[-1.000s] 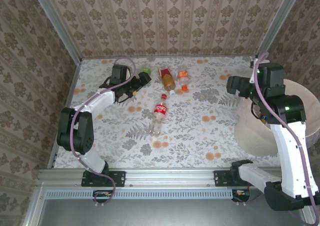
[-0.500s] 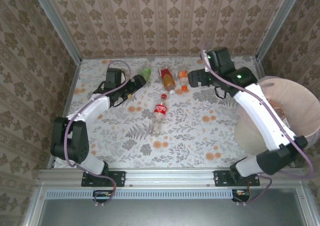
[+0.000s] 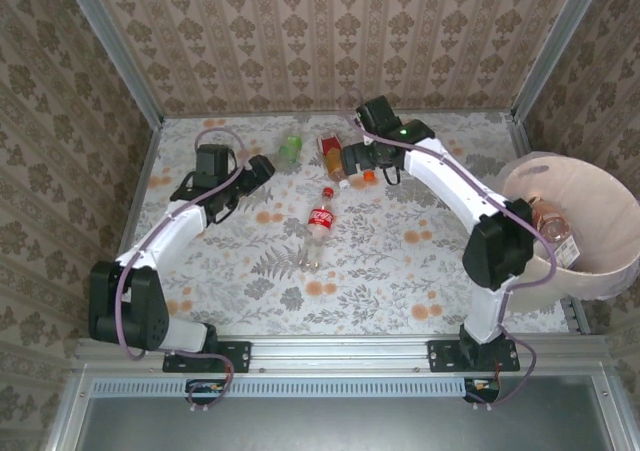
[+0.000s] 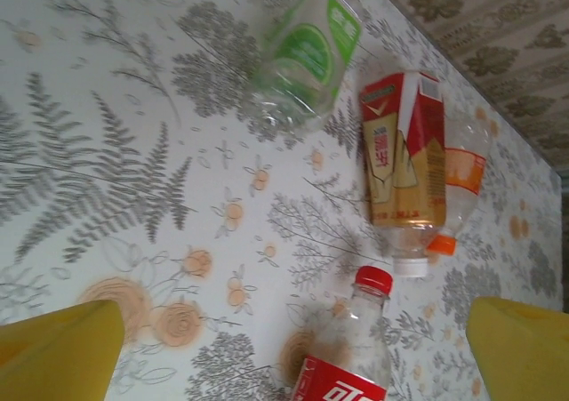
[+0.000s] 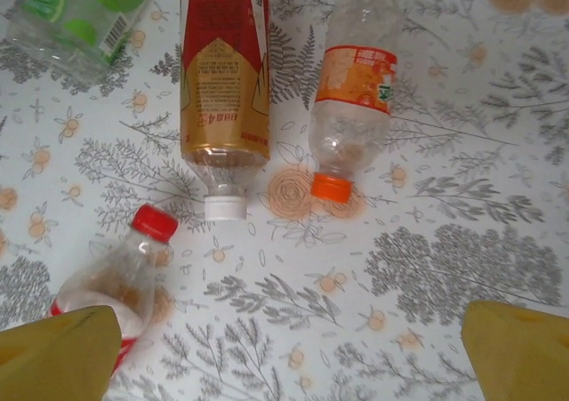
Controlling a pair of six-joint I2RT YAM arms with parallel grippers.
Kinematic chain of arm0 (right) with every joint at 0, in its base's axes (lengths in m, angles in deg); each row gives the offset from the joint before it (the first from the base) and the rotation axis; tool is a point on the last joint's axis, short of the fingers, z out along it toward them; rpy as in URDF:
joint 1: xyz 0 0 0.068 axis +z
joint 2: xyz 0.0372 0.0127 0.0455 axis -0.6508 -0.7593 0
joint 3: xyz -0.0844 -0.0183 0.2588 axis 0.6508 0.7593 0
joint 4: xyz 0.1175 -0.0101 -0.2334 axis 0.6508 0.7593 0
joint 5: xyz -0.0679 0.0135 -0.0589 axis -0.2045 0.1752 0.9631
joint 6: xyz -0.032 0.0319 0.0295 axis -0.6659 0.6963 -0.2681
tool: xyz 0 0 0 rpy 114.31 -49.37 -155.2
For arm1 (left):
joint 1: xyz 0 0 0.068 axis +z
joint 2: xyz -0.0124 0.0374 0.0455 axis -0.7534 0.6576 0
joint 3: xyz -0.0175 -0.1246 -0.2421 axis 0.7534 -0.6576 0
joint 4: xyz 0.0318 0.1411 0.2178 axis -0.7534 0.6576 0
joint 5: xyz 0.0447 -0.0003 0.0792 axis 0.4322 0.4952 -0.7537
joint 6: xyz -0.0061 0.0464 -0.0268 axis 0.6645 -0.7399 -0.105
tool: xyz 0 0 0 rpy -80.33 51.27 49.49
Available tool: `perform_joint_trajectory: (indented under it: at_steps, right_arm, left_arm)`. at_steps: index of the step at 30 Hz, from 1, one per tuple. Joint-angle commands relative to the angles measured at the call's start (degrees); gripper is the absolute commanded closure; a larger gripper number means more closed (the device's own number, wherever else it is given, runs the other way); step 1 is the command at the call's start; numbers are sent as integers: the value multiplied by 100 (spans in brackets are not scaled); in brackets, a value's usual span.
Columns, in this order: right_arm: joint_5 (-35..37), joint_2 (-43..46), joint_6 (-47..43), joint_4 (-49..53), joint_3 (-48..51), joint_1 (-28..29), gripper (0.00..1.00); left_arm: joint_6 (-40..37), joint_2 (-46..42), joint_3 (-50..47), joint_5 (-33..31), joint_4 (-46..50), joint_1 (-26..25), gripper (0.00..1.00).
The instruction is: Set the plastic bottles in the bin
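Observation:
Several plastic bottles lie at the back middle of the table. There is a green-labelled one (image 3: 290,149) (image 4: 307,54) (image 5: 80,10), a red-and-gold one (image 3: 333,158) (image 4: 402,161) (image 5: 222,90) with a white cap, an orange-capped one (image 3: 368,156) (image 4: 462,179) (image 5: 351,99), and a Coca-Cola bottle (image 3: 318,229) (image 4: 356,348) (image 5: 116,285) nearer the arms. My left gripper (image 3: 258,169) (image 4: 293,365) is open and empty, just left of the group. My right gripper (image 3: 352,159) (image 5: 293,356) hangs open above the red-and-gold and orange-capped bottles, holding nothing. The bin (image 3: 610,271) stands at the right edge with a bottle (image 3: 548,219) inside.
Patterned walls close the table at the back and sides, with metal corner posts. The floral tabletop (image 3: 400,271) lies bare between the Coca-Cola bottle and the bin. The right arm's links span from its base up across the table's right half.
My right arm has swung from over the bin leftward to the bottles at the back middle. The left gripper has drawn back to the left, uncovering the green bottle.

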Motion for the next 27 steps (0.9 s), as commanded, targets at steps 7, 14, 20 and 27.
perform_joint_trajectory:
  at_steps: [7, 14, 20, 27]
  right_arm:
    - [41, -1337, 795, -562, -889, -231, 1]
    - [-160, -2167, 747, -438, -1657, -437, 6]
    - [75, -2700, 896, -192, -2217, -501, 13]
    - [437, -3250, 1043, 72, -2712, -617, 20]
  left_arm:
    - [10, -581, -319, -575, 546, 191, 0]
    - [10, -693, -390, -663, 651, 267, 0]
    - [-15, -685, -362, -662, 696, 291, 0]
    - [-34, -676, -343, -645, 730, 290, 0]
